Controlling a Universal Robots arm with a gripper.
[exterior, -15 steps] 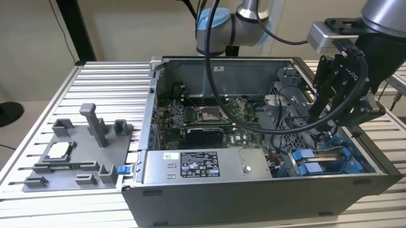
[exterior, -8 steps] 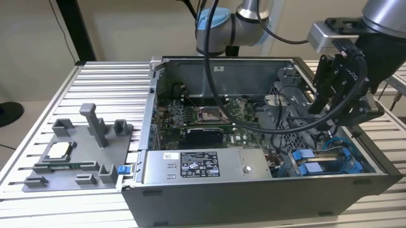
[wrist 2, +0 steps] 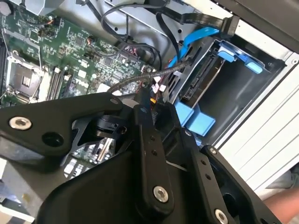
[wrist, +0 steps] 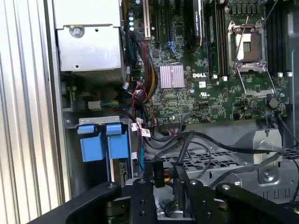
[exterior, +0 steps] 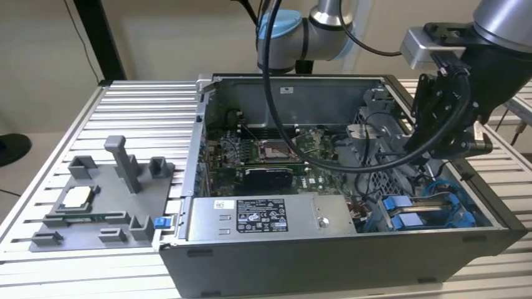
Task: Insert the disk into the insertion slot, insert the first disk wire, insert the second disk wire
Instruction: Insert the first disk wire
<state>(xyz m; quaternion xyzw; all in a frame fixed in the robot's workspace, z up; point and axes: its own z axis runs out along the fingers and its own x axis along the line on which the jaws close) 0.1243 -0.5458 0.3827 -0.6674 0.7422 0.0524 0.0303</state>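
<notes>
Pinching small black wire plug (wrist 2: pixel 152 99) in nearly closed gripper (wrist: pixel 162 170), with disk (exterior: pixel 405 215) seated in slot (wrist: pixel 96 121) at 4 o'clock in exterior view; could snag loose cables (wrist: pixel 205 140) or jam plug crooked if misaligned.

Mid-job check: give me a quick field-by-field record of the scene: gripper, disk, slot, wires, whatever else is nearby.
gripper: over the case at the exterior view's right, near the slot
at its tip: black connector; hold unclear
disk: in its blue carrier, seated in the slot
blue cable: runs beside the slot; plugged or not, cannot tell
power supply: along the case's near wall
tray: on the table, exterior view's left of the case
</notes>
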